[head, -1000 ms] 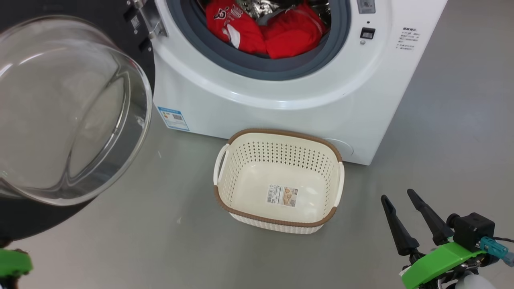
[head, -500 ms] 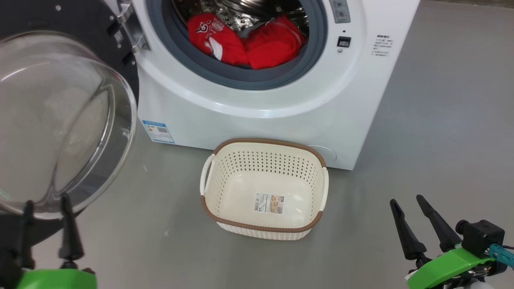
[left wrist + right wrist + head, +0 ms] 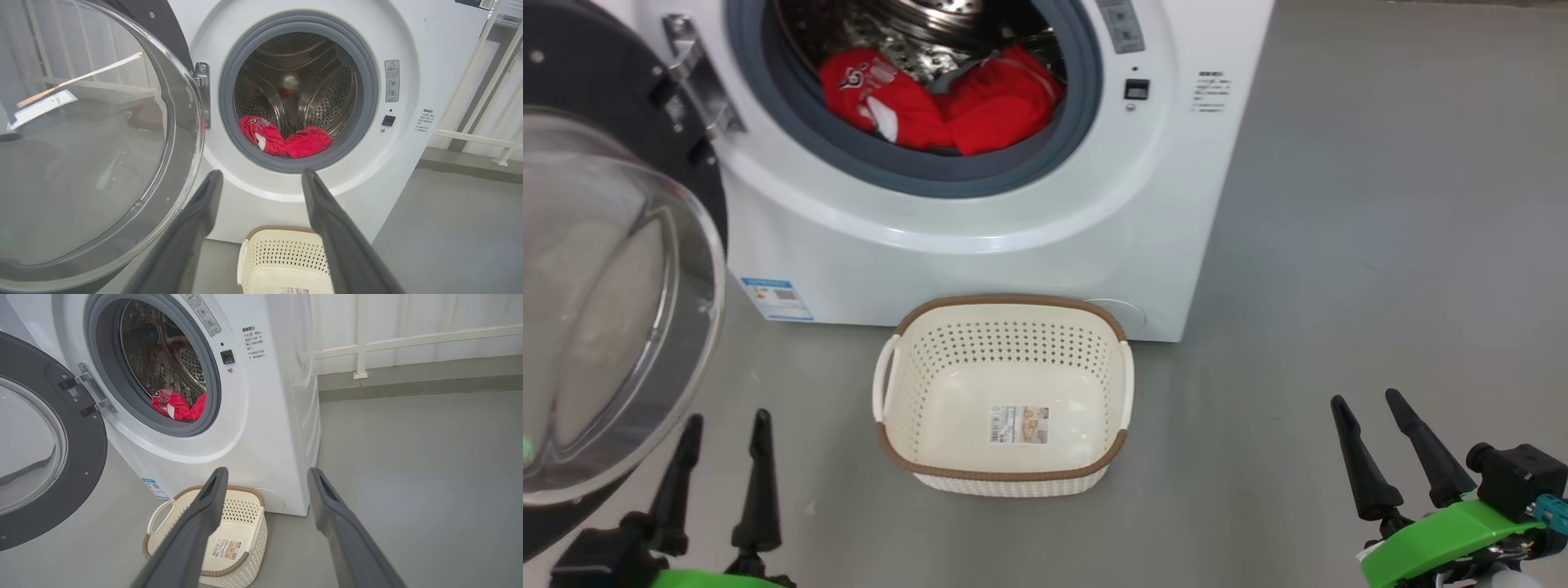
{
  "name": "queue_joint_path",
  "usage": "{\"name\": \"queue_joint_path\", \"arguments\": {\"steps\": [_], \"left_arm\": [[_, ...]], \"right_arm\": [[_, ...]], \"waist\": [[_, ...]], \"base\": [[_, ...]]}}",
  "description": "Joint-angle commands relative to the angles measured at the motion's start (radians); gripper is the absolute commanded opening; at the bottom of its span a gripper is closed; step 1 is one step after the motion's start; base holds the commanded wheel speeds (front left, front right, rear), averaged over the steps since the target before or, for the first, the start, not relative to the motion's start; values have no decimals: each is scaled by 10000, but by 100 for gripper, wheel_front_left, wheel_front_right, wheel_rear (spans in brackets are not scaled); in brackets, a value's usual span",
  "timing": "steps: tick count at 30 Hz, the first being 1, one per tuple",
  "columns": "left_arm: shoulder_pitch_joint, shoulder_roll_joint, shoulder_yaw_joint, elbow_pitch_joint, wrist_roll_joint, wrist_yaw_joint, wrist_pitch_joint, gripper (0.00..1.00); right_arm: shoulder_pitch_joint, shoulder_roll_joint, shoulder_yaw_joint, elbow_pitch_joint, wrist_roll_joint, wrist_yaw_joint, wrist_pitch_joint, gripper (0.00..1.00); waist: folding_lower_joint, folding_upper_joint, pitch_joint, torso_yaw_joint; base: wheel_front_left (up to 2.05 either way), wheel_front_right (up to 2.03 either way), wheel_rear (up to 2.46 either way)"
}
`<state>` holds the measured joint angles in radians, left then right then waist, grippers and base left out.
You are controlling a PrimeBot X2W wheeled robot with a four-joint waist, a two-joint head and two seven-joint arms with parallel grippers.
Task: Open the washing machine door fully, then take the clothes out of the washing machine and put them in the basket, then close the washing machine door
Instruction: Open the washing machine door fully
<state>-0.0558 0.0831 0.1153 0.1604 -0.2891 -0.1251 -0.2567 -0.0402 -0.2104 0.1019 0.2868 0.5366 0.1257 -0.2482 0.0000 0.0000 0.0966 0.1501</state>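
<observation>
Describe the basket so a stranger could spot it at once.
Find the big white washing machine with its round door standing open. On the grey floor right before its front stands the basket. It is small, cream, full of holes, with a brown rim, and empty but for a sticker.

On the washing machine (image 3: 980,269), a blue label (image 3: 776,299) low on the front carries a QR code, its wording too small for me to read. A grey sticker (image 3: 391,81) right of the drum opening bears a warning triangle; the small print (image 3: 1210,91) beside it is illegible. A barcode sticker (image 3: 1018,425) lies in the basket (image 3: 1013,300). White print on the red clothes (image 3: 874,90) defeats me.
</observation>
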Motion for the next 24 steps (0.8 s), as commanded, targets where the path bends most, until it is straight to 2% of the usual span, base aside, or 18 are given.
{"name": "queue_joint_path", "arguments": {"steps": [1,15,24], "left_arm": [[-26,280,194,-323,-99,-55,-51,100],[207,231,-708,-515,-400,-55,-51,100],[204,262,-918,-523,-465,-55,-51,100]], "right_arm": [[80,-94,93,-289,-62,50,-136,100],[197,-37,-211,-429,-84,50,-136,100],[257,-18,-353,-441,-119,50,-136,100]], "waist": [[0,0,-42,-280],[0,0,76,-1254],[0,0,54,-1447]], "base": [[0,0,0],[0,0,0],[0,0,0]]}}
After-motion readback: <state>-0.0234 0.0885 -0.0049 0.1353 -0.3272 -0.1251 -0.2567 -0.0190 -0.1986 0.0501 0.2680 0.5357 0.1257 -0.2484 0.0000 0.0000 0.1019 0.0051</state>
